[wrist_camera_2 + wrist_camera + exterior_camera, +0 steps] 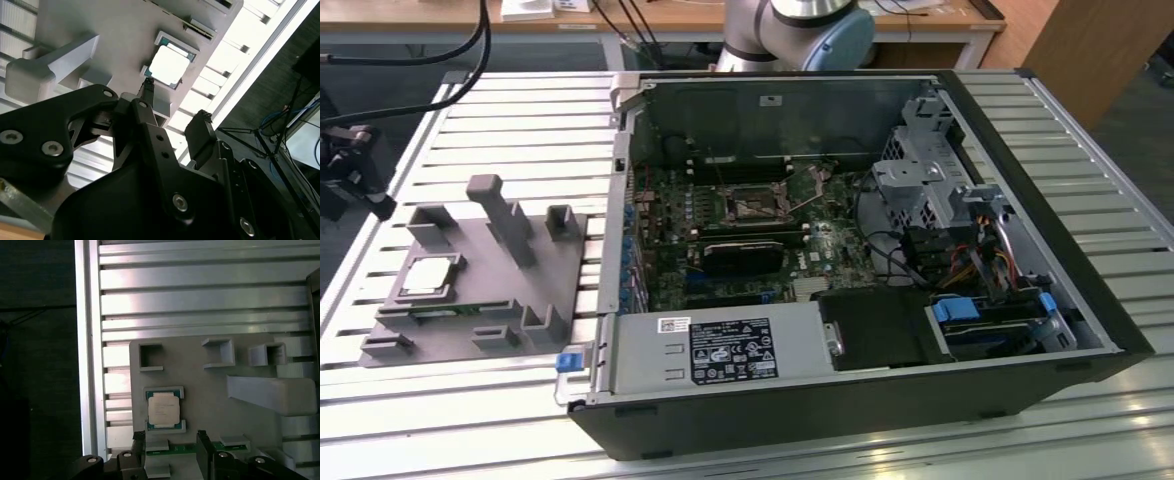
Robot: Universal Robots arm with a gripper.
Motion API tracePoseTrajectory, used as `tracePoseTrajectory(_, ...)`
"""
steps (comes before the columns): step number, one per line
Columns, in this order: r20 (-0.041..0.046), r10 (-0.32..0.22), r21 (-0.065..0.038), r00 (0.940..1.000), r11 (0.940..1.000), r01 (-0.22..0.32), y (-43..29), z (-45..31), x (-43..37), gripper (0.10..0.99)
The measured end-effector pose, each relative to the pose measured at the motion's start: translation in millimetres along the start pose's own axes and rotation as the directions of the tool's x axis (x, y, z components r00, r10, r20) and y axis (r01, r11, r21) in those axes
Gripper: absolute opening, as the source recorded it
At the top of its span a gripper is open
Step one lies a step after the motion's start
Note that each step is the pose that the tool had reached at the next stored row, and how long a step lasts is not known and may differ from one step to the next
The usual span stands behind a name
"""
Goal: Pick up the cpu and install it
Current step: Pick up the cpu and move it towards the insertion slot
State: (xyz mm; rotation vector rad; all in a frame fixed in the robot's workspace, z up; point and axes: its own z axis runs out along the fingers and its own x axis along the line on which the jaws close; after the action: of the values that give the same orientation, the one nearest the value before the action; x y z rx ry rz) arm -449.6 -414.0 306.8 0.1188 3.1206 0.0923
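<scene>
The cpu (430, 275) is a small square chip with a shiny silver top. It lies flat in a framed seat on the gray fixture (574, 265), at the exterior view's left. Both wrist views show the cpu (169, 65) (163, 409) lying free, with nothing touching it. My gripper (170, 442) (175, 102) hangs above the fixture, just beside the chip. Its two black fingers (139, 440) are open and hold nothing. The open computer case (1067, 290) holds the motherboard with its square socket (754, 205).
The fixture carries upright gray blocks (500, 210) and a green board strip (210, 446) close to my fingers. A black heatsink block (740, 255) sits below the socket, with drive bays and cables (974, 260) to its right. The slatted metal table (480, 420) ends near the fixture.
</scene>
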Motion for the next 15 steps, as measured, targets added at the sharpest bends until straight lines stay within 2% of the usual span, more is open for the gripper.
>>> tracePoseTrajectory(15,-0.0004,0.000,0.000,1.0000,1.0000,0.000,-0.5,8.0,0.1,0.529)
